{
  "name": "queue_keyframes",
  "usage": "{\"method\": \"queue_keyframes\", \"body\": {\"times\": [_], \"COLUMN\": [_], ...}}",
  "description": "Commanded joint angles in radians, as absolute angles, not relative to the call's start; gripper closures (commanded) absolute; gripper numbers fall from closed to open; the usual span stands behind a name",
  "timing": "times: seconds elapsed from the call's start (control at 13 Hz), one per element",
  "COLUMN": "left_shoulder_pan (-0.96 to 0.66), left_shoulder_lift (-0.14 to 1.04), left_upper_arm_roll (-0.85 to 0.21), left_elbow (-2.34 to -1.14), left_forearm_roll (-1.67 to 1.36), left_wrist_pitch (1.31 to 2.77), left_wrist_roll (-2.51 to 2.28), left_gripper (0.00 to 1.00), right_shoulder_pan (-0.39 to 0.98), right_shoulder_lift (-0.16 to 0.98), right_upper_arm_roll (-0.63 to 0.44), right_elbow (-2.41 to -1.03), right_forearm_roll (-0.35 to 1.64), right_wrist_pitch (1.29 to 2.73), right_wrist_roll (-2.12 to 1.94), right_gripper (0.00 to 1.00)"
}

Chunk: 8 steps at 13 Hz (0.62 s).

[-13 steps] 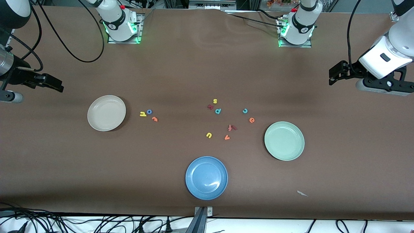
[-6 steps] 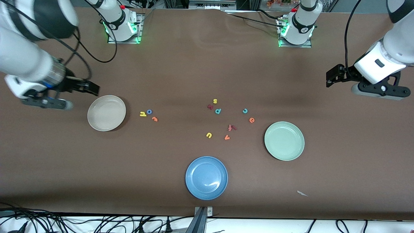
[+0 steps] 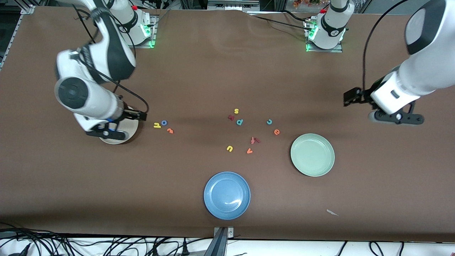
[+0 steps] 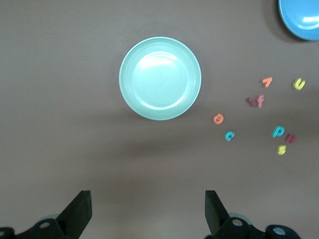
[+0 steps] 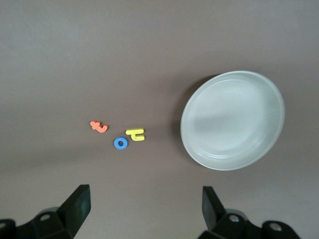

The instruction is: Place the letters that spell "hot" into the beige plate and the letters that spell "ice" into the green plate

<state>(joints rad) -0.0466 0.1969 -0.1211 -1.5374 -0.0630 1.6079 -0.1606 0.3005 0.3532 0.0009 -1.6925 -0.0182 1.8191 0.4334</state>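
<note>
The yellow h (image 3: 156,125), blue o (image 3: 164,122) and orange t (image 3: 170,131) lie together beside the beige plate (image 3: 114,141), which the right arm partly hides. My right gripper (image 3: 139,115) hangs open over that plate's edge; its wrist view shows the beige plate (image 5: 232,119) and the h (image 5: 135,134), o (image 5: 120,143) and t (image 5: 98,126). The teal c (image 3: 269,122), orange e (image 3: 276,132) and maroon i (image 3: 257,140) lie near the green plate (image 3: 312,154). My left gripper (image 3: 350,96) is open over bare table at the left arm's end.
A blue plate (image 3: 226,195) sits nearest the front camera. A yellow s (image 3: 236,111), a teal letter (image 3: 239,122), a yellow u (image 3: 229,148), an orange v (image 3: 249,151) and a red f (image 3: 252,140) are scattered mid-table. A paper scrap (image 3: 332,212) lies near the front edge.
The right arm has swung in from the table's end to over the beige plate. The left arm has moved in toward the middle. No letter has moved.
</note>
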Motion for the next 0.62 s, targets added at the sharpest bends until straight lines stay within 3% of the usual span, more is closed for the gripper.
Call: {"method": "queue_keyframes", "body": {"times": [0.0,0.54], "left_shoulder_pan": [-0.089,-0.251], "left_shoulder_lift": [0.256,0.452], "left_upper_arm_roll": [-0.118,-0.117], "left_elbow": [-1.505,-1.503], "left_forearm_roll": [-0.090,-0.081], "left_wrist_pitch": [1.653,1.917], "left_wrist_roll": [-0.335,-0.891], "left_gripper": [0.00,0.00], "right_shoulder_pan": [0.308,0.310], "right_shoulder_lift": [0.396,0.419], "right_upper_arm_roll": [0.029,0.069], "right_elbow": [-1.726,-1.899], "right_forearm_roll": [0.008,0.009], "right_wrist_pitch": [1.864,2.043], "right_wrist_roll": [0.446,0.443], "right_gripper": [0.01,0.01]}}
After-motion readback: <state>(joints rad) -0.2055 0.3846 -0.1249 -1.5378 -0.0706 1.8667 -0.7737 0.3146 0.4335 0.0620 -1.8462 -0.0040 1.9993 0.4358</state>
